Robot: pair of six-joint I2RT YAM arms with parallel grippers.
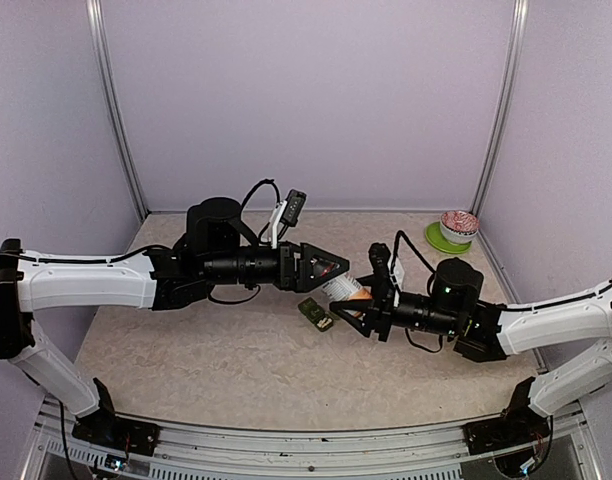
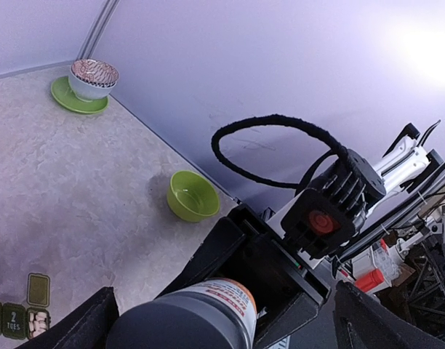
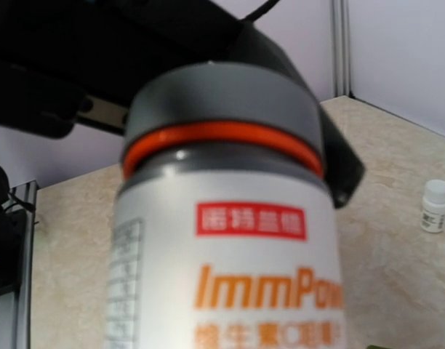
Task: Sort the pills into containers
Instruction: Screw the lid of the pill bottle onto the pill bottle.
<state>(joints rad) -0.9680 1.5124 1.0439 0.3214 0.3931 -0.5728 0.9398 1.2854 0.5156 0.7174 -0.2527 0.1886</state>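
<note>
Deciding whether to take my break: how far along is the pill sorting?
Done: little; one lid on the green pill organizer looks flipped open. In hand: the right gripper holds the supplement bottle, grey cap still on, the open left gripper straddling that cap. Left: uncapping, then the sorting itself.

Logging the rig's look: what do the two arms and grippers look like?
The left arm and right arm have white link shells and black joint housings. The left gripper and right gripper are black, angular, two-fingered. Each wrist carries looping black cables and white camera brackets.
</note>
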